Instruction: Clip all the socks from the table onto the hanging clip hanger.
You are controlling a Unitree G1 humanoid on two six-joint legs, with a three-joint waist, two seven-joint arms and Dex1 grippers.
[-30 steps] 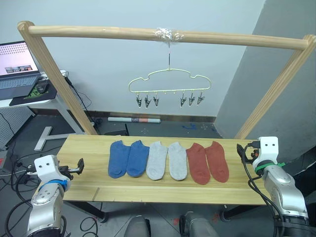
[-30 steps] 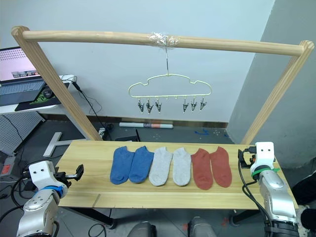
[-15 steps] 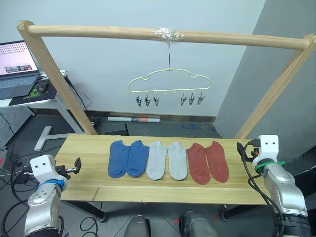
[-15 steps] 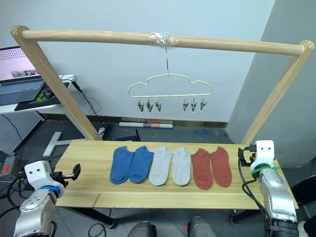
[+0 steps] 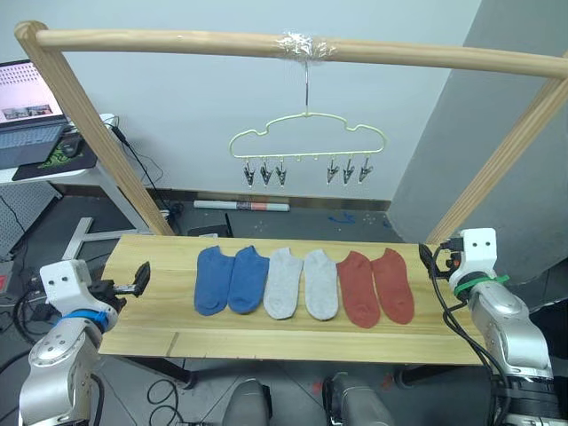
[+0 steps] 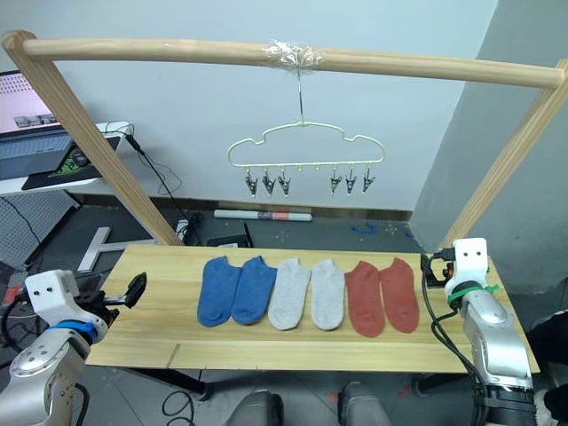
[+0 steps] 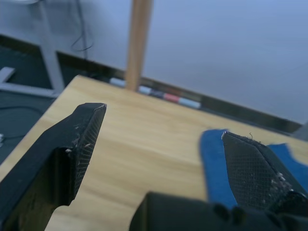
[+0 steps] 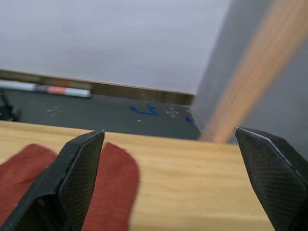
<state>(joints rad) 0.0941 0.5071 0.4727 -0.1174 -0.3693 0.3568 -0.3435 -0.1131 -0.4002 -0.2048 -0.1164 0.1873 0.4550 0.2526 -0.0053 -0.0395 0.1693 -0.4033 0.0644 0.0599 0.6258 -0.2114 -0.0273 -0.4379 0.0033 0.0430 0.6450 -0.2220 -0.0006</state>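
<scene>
Socks (image 5: 304,282) mid-table (image 5: 266,342); both pincers (image 5: 140,276) (image 5: 429,261) agape at ends.

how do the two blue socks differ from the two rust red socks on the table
The blue socks lie at the robot's left end of the row, nearest the open left pincer; the rust-red socks lie at its right end, nearest the open right pincer. Colour differs too. Both pairs lie flat on the table, toes toward the robot, unclipped.
</scene>
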